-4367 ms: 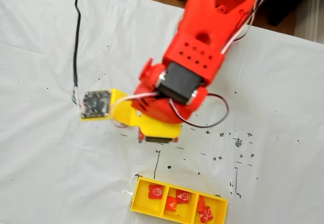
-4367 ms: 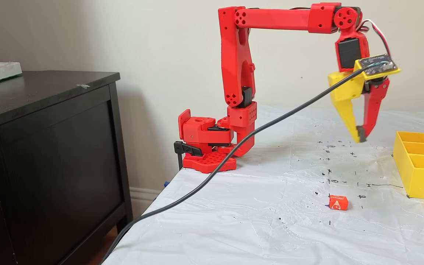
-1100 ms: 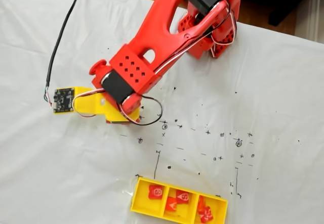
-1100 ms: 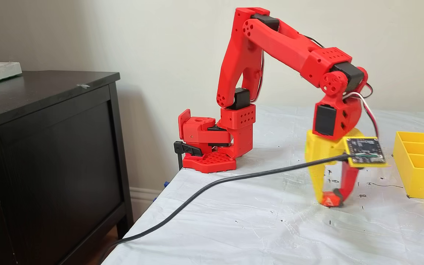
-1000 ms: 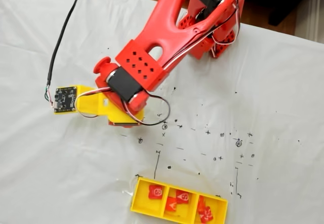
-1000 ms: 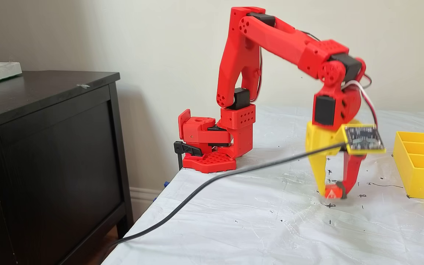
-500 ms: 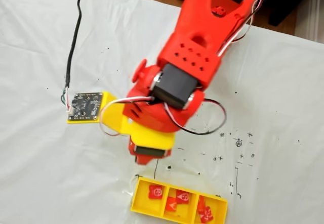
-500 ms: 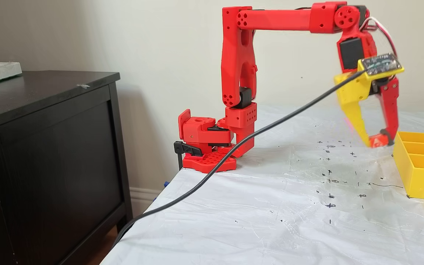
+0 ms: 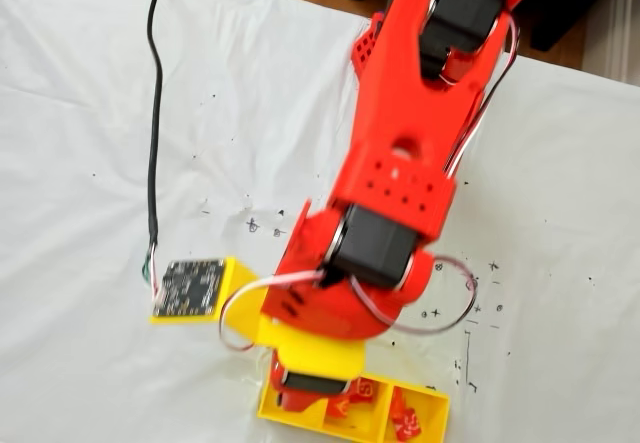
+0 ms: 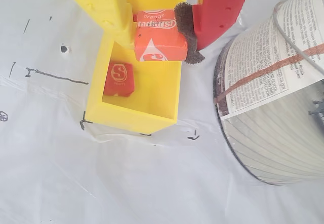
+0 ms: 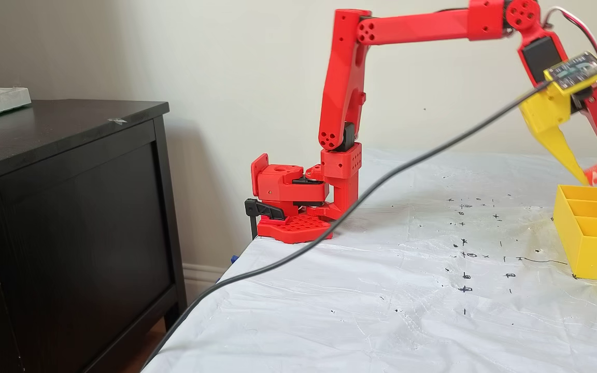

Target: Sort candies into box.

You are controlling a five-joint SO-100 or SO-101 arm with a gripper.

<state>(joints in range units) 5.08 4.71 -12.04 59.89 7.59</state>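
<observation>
Gripper (image 10: 161, 34) clamped on orange Starburst candy (image 10: 158, 41), now swung from the table spot to above the yellow box (image 10: 152, 100). Last piece; release looks next.

Dark wooden cabinet (image 11: 70, 207) beside cream wall (image 11: 200, 62); white sheet (image 11: 381, 311) covers table.

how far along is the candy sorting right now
Mostly done, it seems: several candies already lie in the yellow box. In hand: the gripper is shut on an orange candy, held above the box's end compartment, where one candy sits. Left: release it. No loose candy shows on the sheet.
</observation>
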